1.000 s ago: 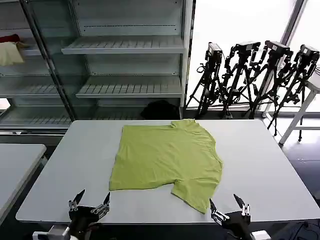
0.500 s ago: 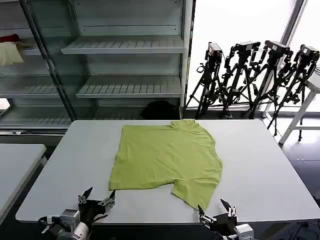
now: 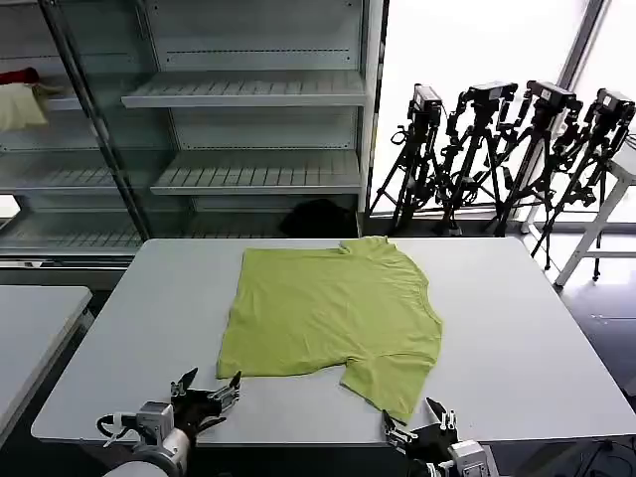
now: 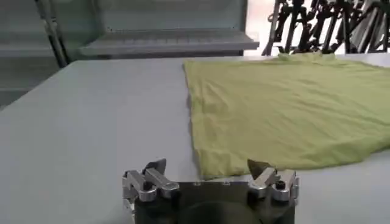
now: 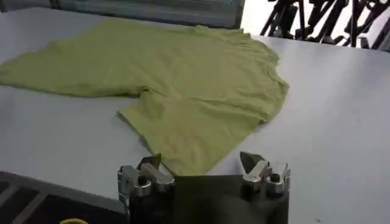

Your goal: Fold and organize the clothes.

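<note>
**Both grippers low at the near edge, shirt lying just ahead of them**

Your lime-green T-shirt [image 3: 333,316] lies flat in the middle of the grey table [image 3: 517,338], plain face up, collar toward the right and one sleeve [image 3: 393,383] reaching down toward the lower centre of the head view; the hem corner [image 3: 225,370] sits at the lower left of the cloth.

Your left gripper [image 3: 209,387] is at the bottom left of the head view, fingers spread apart and holding nothing; it sits just beside that hem corner, a little to its left and nearer you, not touching the fabric as far as can be seen; in the left wrist view the gripper [image 4: 210,173] has its two fingertips wide, and the shirt [image 4: 286,109] fills the upper right, its near corner ending just beyond the gap between the tips.

Your right gripper [image 3: 415,429] is at the bottom centre-right of the head view, fingers also spread and empty; the sleeve tip lies just above it in the frame; in the right wrist view the gripper [image 5: 202,165] sits at the bottom, and the sleeve's [image 5: 183,137] lower edge comes down right between the open tips; whether cloth and metal touch there, you cannot tell.

Behind the table stand metal shelves [image 3: 248,89] at upper left and a row of black tripods [image 3: 497,149] at upper right.
</note>
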Action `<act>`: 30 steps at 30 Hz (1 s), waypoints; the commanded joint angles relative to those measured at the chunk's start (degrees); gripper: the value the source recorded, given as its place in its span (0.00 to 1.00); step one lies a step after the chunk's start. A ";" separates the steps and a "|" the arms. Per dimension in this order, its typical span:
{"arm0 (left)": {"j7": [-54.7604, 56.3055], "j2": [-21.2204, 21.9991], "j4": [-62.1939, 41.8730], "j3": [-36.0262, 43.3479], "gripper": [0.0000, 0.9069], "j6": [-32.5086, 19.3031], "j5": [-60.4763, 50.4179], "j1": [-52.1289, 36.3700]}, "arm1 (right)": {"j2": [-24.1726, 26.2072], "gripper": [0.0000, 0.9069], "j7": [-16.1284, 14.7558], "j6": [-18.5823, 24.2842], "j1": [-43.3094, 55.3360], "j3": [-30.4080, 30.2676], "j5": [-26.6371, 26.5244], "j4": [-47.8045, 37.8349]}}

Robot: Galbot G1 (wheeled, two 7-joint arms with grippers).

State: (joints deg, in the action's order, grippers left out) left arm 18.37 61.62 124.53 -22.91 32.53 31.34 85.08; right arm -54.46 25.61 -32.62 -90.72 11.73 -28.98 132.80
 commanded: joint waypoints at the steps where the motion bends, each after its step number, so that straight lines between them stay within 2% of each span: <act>1: -0.03 0.02 -0.78 0.92 0.56 0.46 0.38 -1.35 | 0.08 0.99 -0.01 -0.62 0.54 -0.22 -0.29 -0.21; 2: -0.12 0.04 -0.88 0.93 0.51 0.46 0.40 -1.35 | 0.04 0.94 -0.02 -0.62 0.48 -0.24 -0.28 -0.22; 4: -0.30 0.05 -1.15 0.89 0.34 0.44 0.43 -1.34 | 0.01 0.72 -0.06 -0.61 0.47 -0.43 -0.11 -0.27; 5: -0.48 0.04 -1.23 0.87 0.30 0.29 0.41 -1.31 | -0.06 0.64 -0.06 -0.61 0.51 -0.55 -0.01 -0.33; 6: -0.55 0.06 -1.26 0.88 0.20 0.28 0.44 -1.29 | -0.12 0.43 -0.07 -0.62 0.56 -0.63 0.02 -0.40; 7: -0.56 0.14 -1.25 0.89 0.12 0.28 0.50 -1.26 | -0.18 0.37 -0.07 -0.61 0.63 -0.73 0.08 -0.48; 8: -0.61 0.15 -1.27 0.90 0.09 0.29 0.48 -1.22 | -0.22 0.31 -0.10 -0.60 0.70 -0.87 0.23 -0.59; 10: -0.77 0.16 -1.37 0.94 0.01 0.29 0.37 -1.14 | -0.32 0.10 -0.23 -0.59 0.83 -1.09 0.40 -0.83; 12: -0.90 0.12 -1.45 0.94 0.01 0.29 0.35 -1.05 | -0.38 0.00 -0.17 -0.59 0.85 -1.30 0.50 -0.93; 30: -2.86 -0.81 0.12 1.06 0.00 -2.45 -0.74 -0.62 | -0.66 0.00 0.66 -0.53 1.51 -0.38 1.86 1.37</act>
State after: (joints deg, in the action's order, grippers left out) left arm 16.00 60.70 124.63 -21.94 30.57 31.00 84.28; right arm -55.11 25.99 -33.21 -88.66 12.06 -26.73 133.85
